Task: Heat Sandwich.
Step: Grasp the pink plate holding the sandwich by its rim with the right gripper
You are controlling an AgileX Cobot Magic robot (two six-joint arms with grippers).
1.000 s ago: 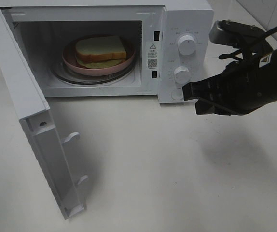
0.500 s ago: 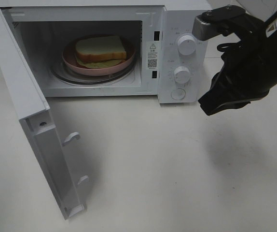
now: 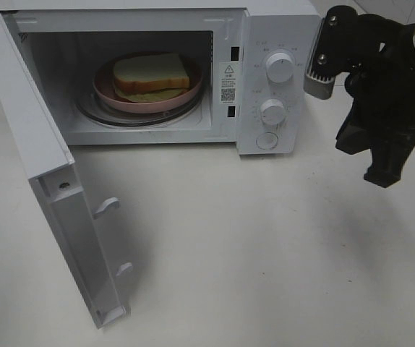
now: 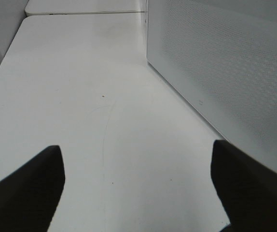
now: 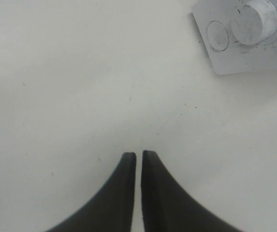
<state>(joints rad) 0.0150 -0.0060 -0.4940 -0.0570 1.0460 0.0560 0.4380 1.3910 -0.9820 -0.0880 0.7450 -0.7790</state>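
Jaws now back from microwave button (image 3: 267, 141)

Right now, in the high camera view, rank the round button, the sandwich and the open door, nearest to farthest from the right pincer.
From the right pincer:
1. The round button, bottom of the control panel.
2. The sandwich, inside the microwave.
3. The open door, far left.

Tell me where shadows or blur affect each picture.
Exterior high view: sharp, soft shadows on the table beside the door and under the right gripper. Left wrist view: the left gripper shows as featureless dark shapes. Right wrist view: the knob looks washed out, slightly soft.
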